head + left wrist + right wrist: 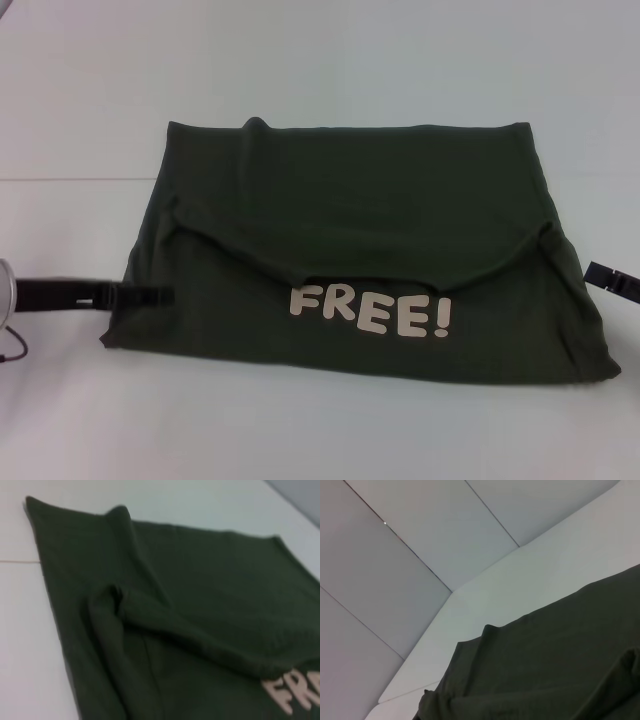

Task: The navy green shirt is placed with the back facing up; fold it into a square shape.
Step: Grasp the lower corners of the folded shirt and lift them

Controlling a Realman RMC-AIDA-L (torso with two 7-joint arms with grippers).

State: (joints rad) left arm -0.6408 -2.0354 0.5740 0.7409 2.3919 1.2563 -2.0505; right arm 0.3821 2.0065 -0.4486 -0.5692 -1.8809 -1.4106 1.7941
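The dark olive-green shirt (360,260) lay folded into a wide, rumpled rectangle, its far layer draped forward over the near one, white "FREE!" letters showing face-up near the front edge.

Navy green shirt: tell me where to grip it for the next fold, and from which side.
Probably grip the navy green shirt at its two side edges. Left tool and right tool already flank it near the table, and those edges lie flat and uncovered.

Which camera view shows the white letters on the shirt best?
The head view: the letters on the shirt read whole, "FREE!". The left wrist view shows only their first part at the picture's edge. The right wrist view shows only plain cloth.
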